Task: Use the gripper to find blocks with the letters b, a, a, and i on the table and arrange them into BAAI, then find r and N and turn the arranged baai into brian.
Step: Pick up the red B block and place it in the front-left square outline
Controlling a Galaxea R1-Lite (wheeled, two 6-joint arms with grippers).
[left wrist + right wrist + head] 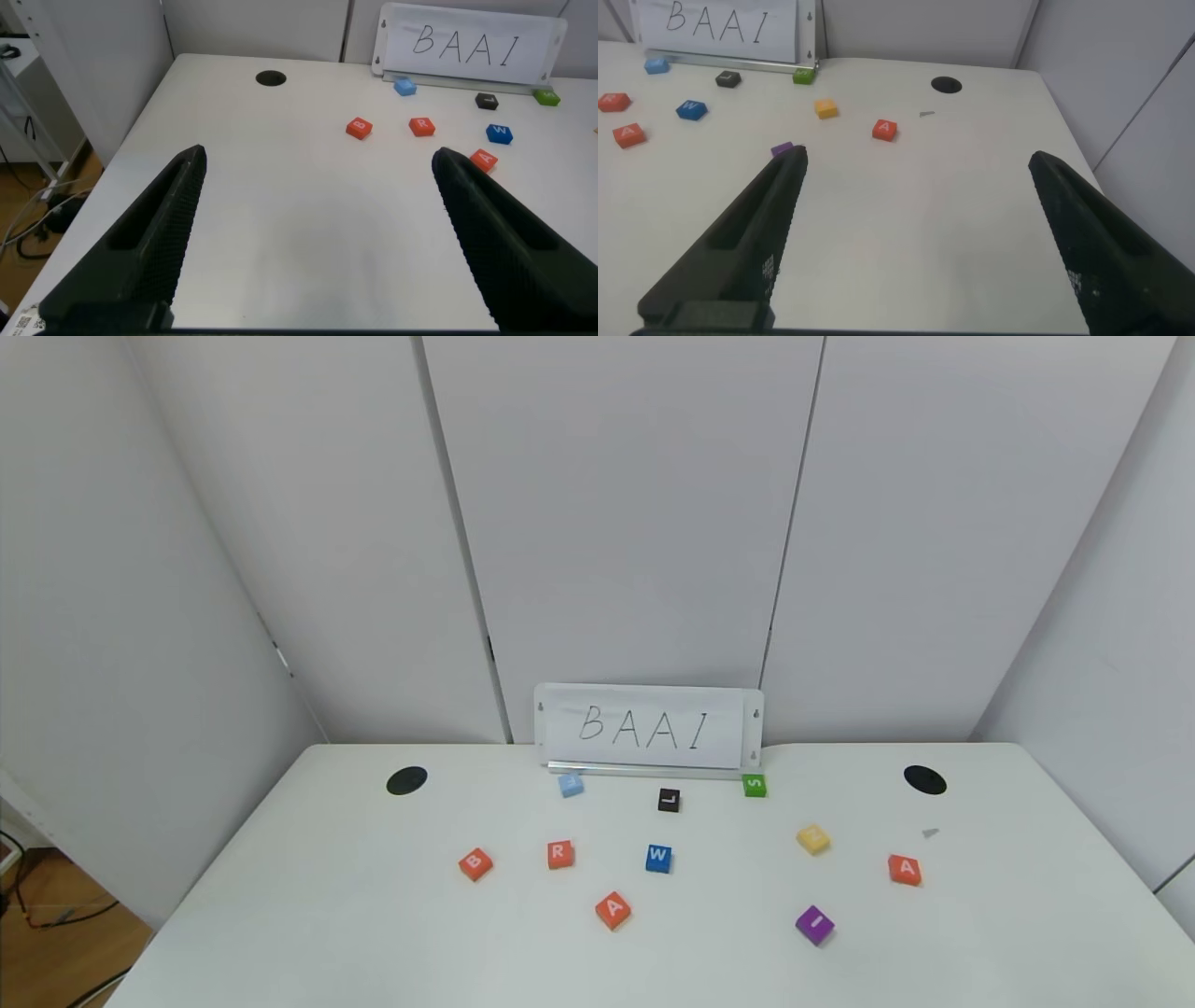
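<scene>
Ten small square letter blocks lie scattered, all apart, on the smooth white tabletop [280, 896] with its two round black holes: four orange-red, the B [475, 864], R [560, 854] and two A's [612, 910] [905, 869], plus purple I [815, 925], yellow N [813, 839], blue W [658, 859], black L [668, 800], green S [754, 785] and one pale blue [570, 784]. Left gripper [318, 233] and right gripper [920, 233] hover over bare tabletop, jaws wide apart, holding nothing.

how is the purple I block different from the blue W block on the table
Colour: the purple I block is purple, the blue W block is deep blue. Place: the I block lies nearer the robot and toward its right, while the W block sits near the table's middle, closer to the BAAI sign. Pose: the I block is turned diagonally, the W block sits nearly square to the table edge. Both are small square tiles with white letters, lying flat and untouched.
</scene>
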